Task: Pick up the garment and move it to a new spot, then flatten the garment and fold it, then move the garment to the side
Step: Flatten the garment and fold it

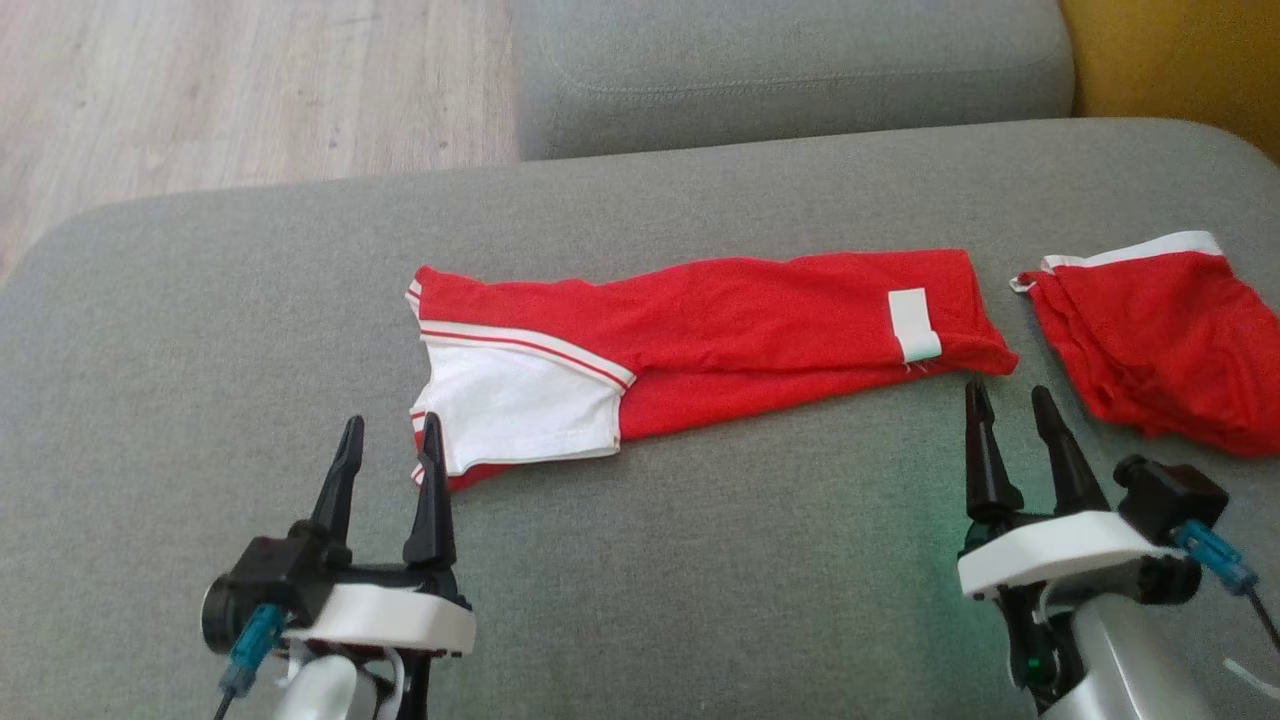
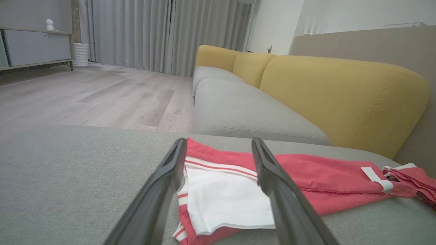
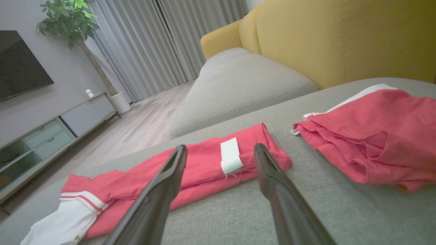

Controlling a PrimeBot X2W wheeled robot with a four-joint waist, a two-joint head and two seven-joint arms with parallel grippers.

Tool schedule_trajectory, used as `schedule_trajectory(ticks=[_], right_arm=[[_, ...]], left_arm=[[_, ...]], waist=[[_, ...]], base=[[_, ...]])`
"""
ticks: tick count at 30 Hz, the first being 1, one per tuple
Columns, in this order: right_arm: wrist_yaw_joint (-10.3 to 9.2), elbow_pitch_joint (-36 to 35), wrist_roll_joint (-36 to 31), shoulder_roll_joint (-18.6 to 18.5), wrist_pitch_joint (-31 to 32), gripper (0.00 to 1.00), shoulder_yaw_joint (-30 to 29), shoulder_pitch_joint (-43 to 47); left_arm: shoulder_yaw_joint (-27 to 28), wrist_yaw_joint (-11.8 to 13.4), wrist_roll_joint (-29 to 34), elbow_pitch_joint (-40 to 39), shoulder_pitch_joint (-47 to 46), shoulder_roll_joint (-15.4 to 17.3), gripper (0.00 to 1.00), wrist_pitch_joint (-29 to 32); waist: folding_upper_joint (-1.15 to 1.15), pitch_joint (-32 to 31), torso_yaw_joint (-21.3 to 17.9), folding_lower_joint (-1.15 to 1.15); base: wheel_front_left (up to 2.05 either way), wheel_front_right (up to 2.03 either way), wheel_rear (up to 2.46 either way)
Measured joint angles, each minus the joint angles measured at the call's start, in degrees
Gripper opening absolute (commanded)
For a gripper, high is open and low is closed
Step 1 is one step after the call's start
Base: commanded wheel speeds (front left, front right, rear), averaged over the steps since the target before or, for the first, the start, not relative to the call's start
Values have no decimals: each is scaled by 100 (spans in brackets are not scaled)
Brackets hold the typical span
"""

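one folded and one bunched garment [image 1: 750, 320] on sofa [image 1: 700, 560]; right wrist view adds plant [image 3: 68, 17], tv [image 3: 20, 64]

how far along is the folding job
Looks done: the long red garment lies flat on the grey cushion, folded into a long strip. In hand: nothing; the left gripper and right gripper hang open near its two ends. Left: probably another fold, then moving it aside.

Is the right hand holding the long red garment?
No, the right hand is open and empty, poised near the end of the long red garment.
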Motion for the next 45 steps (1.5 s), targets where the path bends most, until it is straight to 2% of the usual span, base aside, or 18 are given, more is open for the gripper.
schedule_trajectory(ticks=[5,9,14,17,20,26,31,32,33,40,45], right_arm=[[0,-15,-215,18,1,100,-155,-146],[0,283,-479,33,162,100,-533,-635],[0,1033,-720,32,427,100,-1456,-1507],[0,1558,-960,23,469,100,-2003,-1919],[0,2080,-1194,8,542,100,-2296,-2212],[0,2925,-1514,-26,608,100,-2596,-2553],[0,3359,-1613,-104,606,100,-2683,-2874],[0,3420,-1613,-110,605,93,-2652,-2928],[0,3472,-1613,-111,599,0,-2608,-2977],[0,3719,-1582,-94,280,0,-2259,-2983],[0,3542,-1260,-112,116,0,-2158,-2798]], left_arm=[[277,-335,388,33,-15,-190,100,-1],[366,-538,573,104,-173,-303,100,0],[436,-738,692,82,-459,-437,100,0],[427,-814,715,32,-581,-463,100,0],[409,-842,749,24,-689,-481,100,-1],[302,-893,679,23,-881,-495,100,-1],[280,-910,667,11,-944,-499,100,-1],[280,-910,667,9,-951,-500,100,-1],[280,-910,667,9,-960,-500,100,-1],[291,-910,667,62,-982,-505,100,-1],[302,-911,665,81,-939,-506,100,-1]], waist=[[0,161,46,1],[0,391,109,2],[0,736,228,2],[0,924,324,2],[0,1085,431,2],[0,1304,590,2],[0,1375,621,1],[0,1383,618,1],[0,1385,611,1],[0,1234,500,1],[0,1027,368,1]], base=[[0,0,0],[0,0,0],[0,0,0],[0,0,0],[0,0,0],[0,0,0],[0,0,0],[0,0,0],[0,0,0],[0,0,0],[0,0,0]])
